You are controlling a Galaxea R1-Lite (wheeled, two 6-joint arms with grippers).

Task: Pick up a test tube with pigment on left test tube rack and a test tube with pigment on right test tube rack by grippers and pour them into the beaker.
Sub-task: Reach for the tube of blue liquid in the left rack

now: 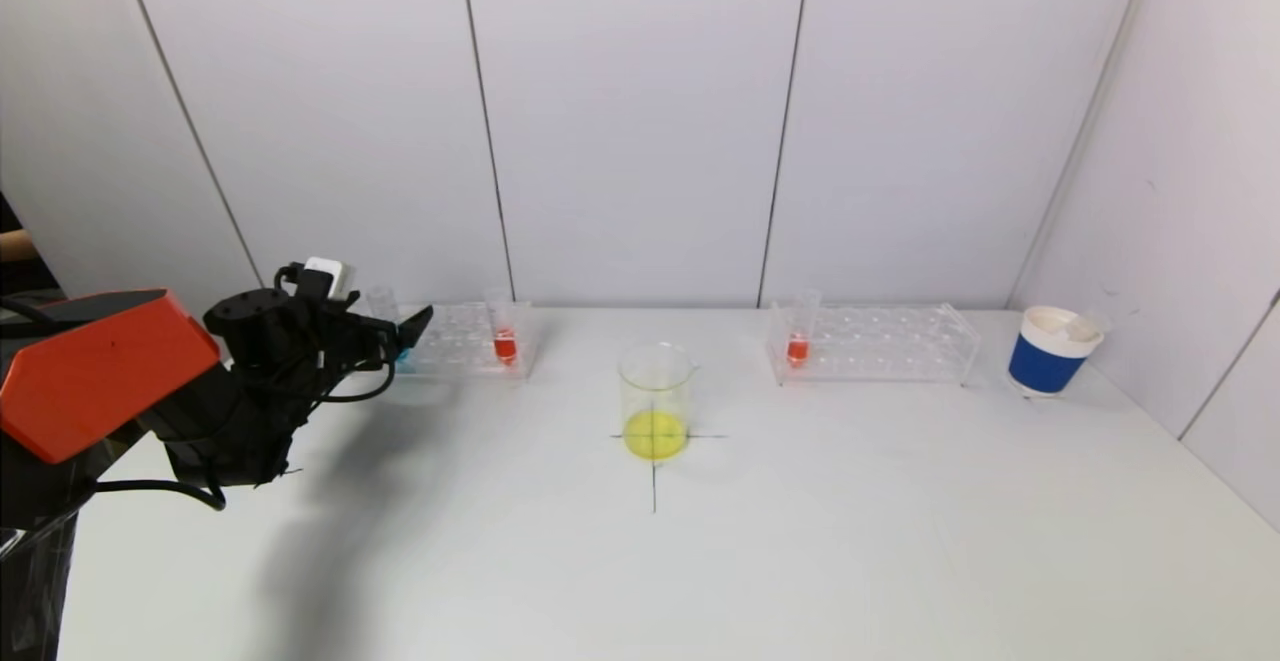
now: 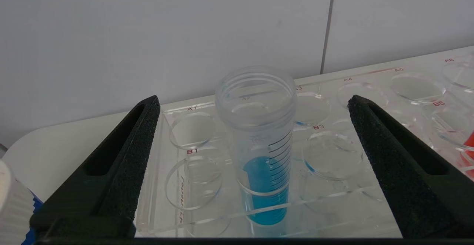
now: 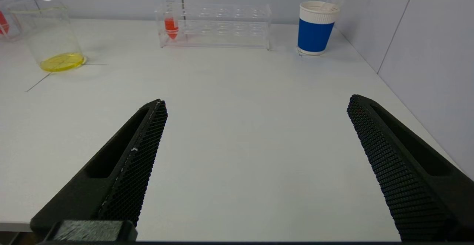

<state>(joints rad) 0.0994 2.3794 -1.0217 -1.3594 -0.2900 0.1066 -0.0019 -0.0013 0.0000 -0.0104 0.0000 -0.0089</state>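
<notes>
My left gripper point(image 1: 405, 333) is open at the left end of the left rack point(image 1: 465, 341). In the left wrist view its gripper point(image 2: 253, 102) has one finger on each side of an upright blue-pigment tube point(image 2: 264, 156) standing in the rack point(image 2: 333, 156), without touching it. A red-pigment tube point(image 1: 505, 341) stands further along that rack. The right rack point(image 1: 875, 343) holds a red-pigment tube point(image 1: 797, 344), also in the right wrist view point(image 3: 170, 25). The beaker point(image 1: 656, 401) with yellow liquid stands on a cross mark. My right gripper point(image 3: 255, 102) is open over bare table, out of the head view.
A blue and white paper cup point(image 1: 1048, 351) stands at the back right, near the side wall; it also shows in the right wrist view point(image 3: 315, 28). Walls close the back and right of the white table point(image 1: 800, 541).
</notes>
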